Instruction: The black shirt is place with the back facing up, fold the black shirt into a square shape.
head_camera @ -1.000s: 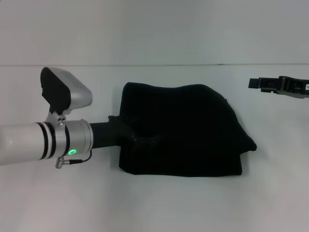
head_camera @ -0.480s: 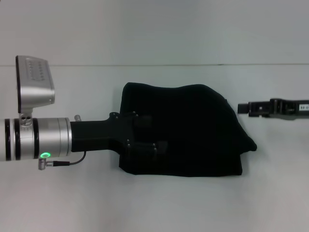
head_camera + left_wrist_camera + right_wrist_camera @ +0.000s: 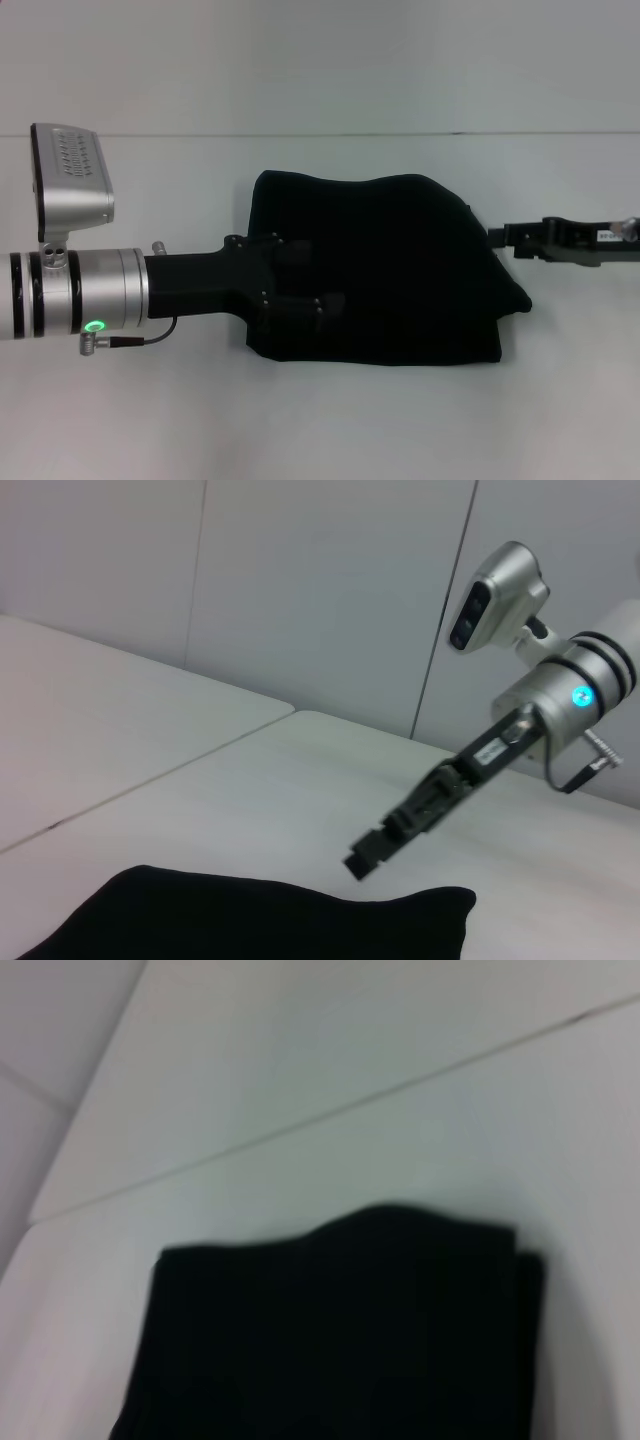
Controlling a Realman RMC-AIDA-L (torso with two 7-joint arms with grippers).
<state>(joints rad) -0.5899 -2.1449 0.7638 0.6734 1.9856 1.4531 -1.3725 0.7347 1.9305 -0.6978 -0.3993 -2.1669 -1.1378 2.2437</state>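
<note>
Shirt [image 3: 385,275] lies folded into a rough squarish bundle at centre of the white table [image 3: 330,420], top edge uneven, a bulge of cloth sticking out at its 3 o'clock corner. Left gripper [image 3: 300,285] comes in from 9 o'clock and sits over the shirt's 9 o'clock edge; its two fingers [image 3: 325,303] lie flat w/ a gap between them, looks spread, nothing visibly pinched, though black on black makes contact w/ the cloth hard to judge. Right gripper [image 3: 497,236] reaches in from 3 o'clock, tip just at the shirt's 3 o'clock edge, above the bulge; touching or not, can't tell, and can't tell how its claw stands either. Left wrist view shows the shirt [image 3: 250,920] low in frame w/ the right gripper [image 3: 362,860] tilted down just beside its edge. Right wrist view: shirt [image 3: 340,1330] only, on table. No containers in view.
</note>
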